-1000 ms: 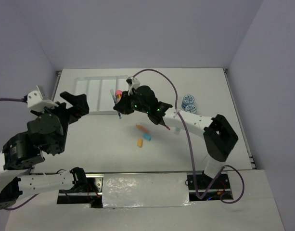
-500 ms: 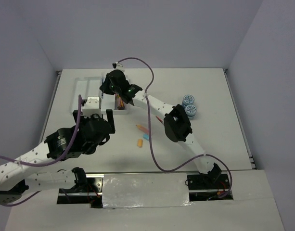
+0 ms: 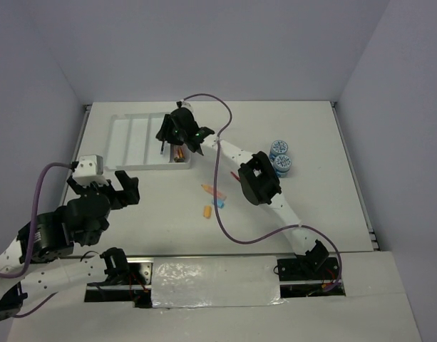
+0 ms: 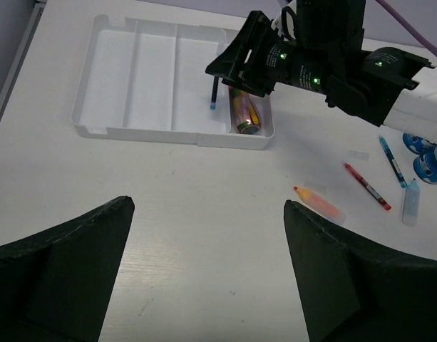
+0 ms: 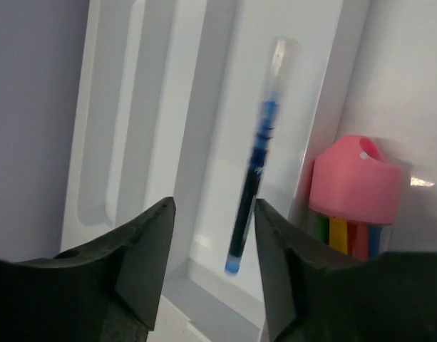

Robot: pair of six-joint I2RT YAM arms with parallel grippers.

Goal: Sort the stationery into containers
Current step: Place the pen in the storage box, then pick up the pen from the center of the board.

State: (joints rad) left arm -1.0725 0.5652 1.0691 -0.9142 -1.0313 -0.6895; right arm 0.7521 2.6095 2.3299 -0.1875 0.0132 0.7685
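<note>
Near left, my left pincer (image 4: 207,206): spread wide, holding nothing, hovering over the white bench (image 4: 75,171) short of the container.
Far left, the container: white rectangular plastic tray (image 4: 147,130) with four long parallel compartments, lying flat.
Over the tray, my right pincer (image 5: 212,206): jaws apart, clamping nothing as far as the wrist view shows.
Thin blue pen (image 5: 252,178): blurred and tip-down between my right fingers. It seems to touch neither, and I judge it loose. It is over the third compartment from the left.
Fourth compartment: pink-capped clear container of many-coloured sticks, lying just beside the pen's slot.
Mid bench: orange pointed stick (image 4: 318,203), small orange eraser (image 3: 207,211) and light-blue eraser (image 3: 218,202), all loose and near one another.
Further right: thin red pen (image 4: 366,187), second blue pen (image 4: 391,158) and pale blue tube (image 4: 410,201), lying flat and apart.
Far right: two round blue-lidded tubs (image 3: 281,158), touching each other.
Step in hand: dropping the thin blue pen into its compartment, by my reading. Most of the stationery is not yet sorted.
Next move: lift my right pincer clear of the tray walls, then go for another pen. It lies flat and thin, so I judge a low approach, fingers straddling it crosswise, and a firm narrow close.
</note>
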